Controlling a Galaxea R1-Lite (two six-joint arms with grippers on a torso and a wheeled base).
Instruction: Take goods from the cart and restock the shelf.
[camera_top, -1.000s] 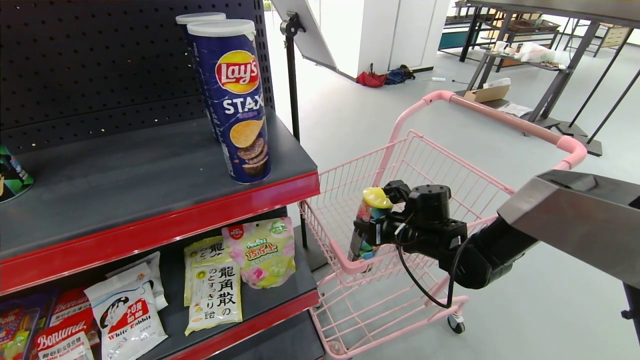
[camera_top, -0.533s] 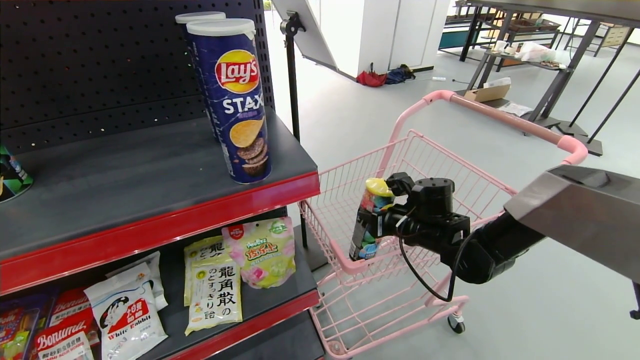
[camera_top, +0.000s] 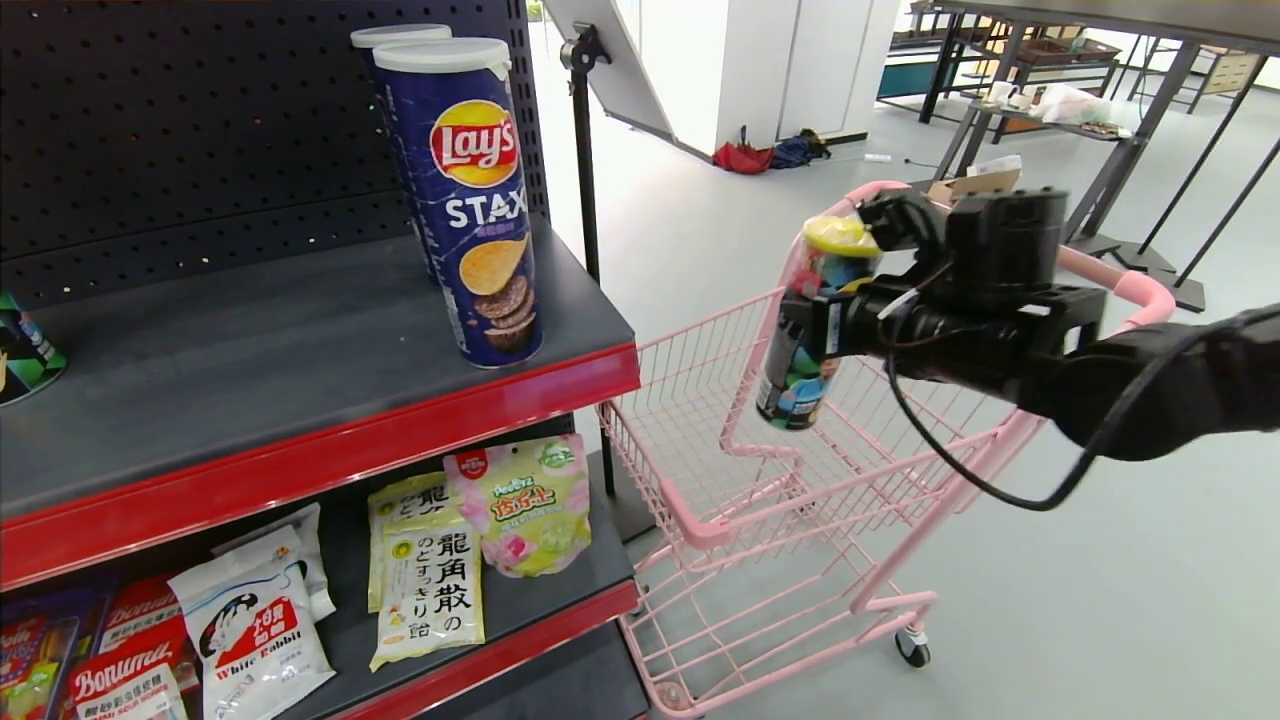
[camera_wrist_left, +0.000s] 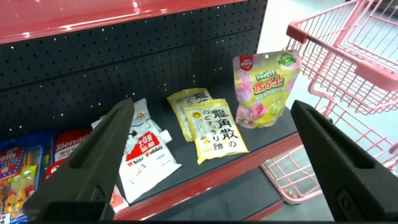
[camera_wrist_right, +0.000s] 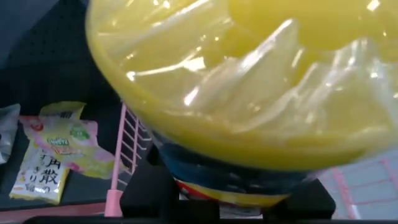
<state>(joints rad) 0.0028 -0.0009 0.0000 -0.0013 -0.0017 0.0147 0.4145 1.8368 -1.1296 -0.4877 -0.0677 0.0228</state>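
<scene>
On the shelf (camera_top: 250, 370), the upper board holds two tall chip tubes (camera_top: 470, 200) near its right end, one straight behind the other, both upright with their lids on. On the board below lie flat candy bags: a white bag (camera_top: 255, 630), then a yellow bag (camera_top: 425, 580), then a green-and-pink bag (camera_top: 525, 505) leaning against the back panel at the right end.

The left gripper (camera_wrist_left: 211, 109) is low in front of that lower board, its two fingers spread wide apart with nothing between them. Beyond them lie the white bag (camera_wrist_left: 143, 158), the yellow bag (camera_wrist_left: 214, 130) and the green-and-pink bag (camera_wrist_left: 267, 87).

Just right of the shelf stands the pink cart (camera_top: 800, 480). The right gripper (camera_top: 815, 330) is above its basket, closed around the middle of a can (camera_top: 790, 385) with a yellow lid (camera_top: 838, 235). The can hangs in the air, lid up and leaning a little, clear of the cart's wires and apart from the shelf, about level with the upper board. In the right wrist view, the lid (camera_wrist_right: 249, 81) sits close under the camera.
</scene>
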